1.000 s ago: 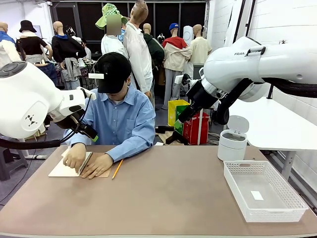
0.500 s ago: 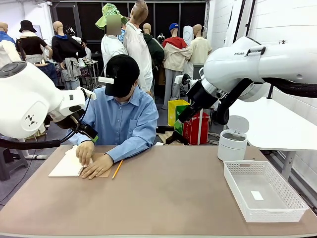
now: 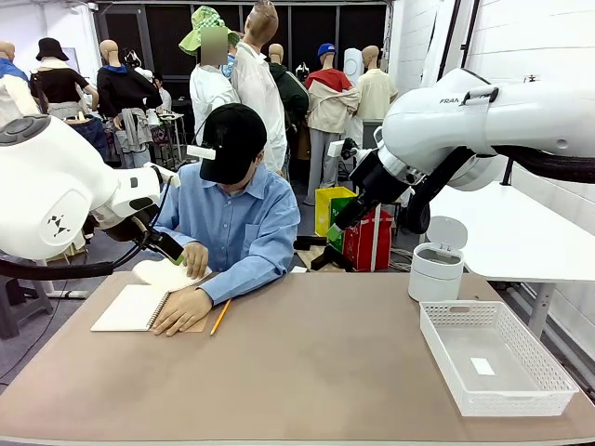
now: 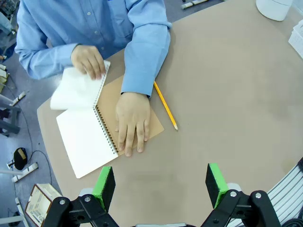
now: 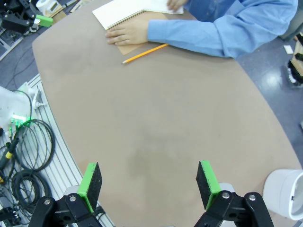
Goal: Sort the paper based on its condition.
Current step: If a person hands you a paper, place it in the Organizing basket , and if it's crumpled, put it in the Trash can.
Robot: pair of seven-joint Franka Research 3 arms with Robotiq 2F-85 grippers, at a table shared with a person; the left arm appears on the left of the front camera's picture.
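A person at the far side holds the paper (image 3: 165, 273) (image 4: 75, 90), a white sheet, raised in one hand just above an open spiral notebook (image 3: 130, 307) (image 4: 87, 142). Their other hand (image 4: 132, 120) lies flat on the notebook's brown cover. My left gripper (image 4: 160, 184) hangs open high above the table near the notebook, with nothing between its green pads. In the front view it sits beside the hand holding the paper. My right gripper (image 5: 147, 182) is open too and empty, held high over the middle of the table (image 3: 338, 223).
A yellow pencil (image 3: 220, 317) (image 4: 164, 105) (image 5: 144, 53) lies right of the notebook. A white mesh basket (image 3: 548, 372) with a small white tag (image 3: 482, 366) stands at the front right. Behind it is a small white lidded bin (image 3: 437, 265). The brown table (image 3: 316, 372) is bare in the middle.
The person's hand has lifted the white sheet off the notebook, up and toward their body. Both arms have stayed still.
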